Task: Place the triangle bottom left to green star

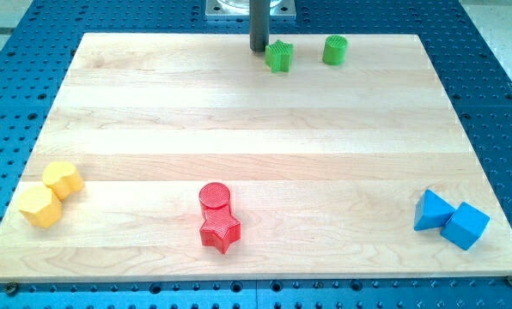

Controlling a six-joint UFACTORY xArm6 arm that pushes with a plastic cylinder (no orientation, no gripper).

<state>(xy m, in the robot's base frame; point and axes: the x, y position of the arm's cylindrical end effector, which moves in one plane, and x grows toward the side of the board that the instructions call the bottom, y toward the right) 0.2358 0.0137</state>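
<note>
A green star (279, 56) sits near the view's top edge of the wooden board (153, 112). My tip (259, 50) stands just left of the green star, close to it or touching it. A blue triangle (432, 210) lies at the view's bottom right, touching a blue cube (466, 226) on its right. The triangle is far from both my tip and the green star.
A green cylinder (335, 50) stands right of the green star. A red cylinder (215, 197) and a red star (220, 230) sit together at bottom centre. Two yellow blocks (64, 179) (39, 206) lie at bottom left.
</note>
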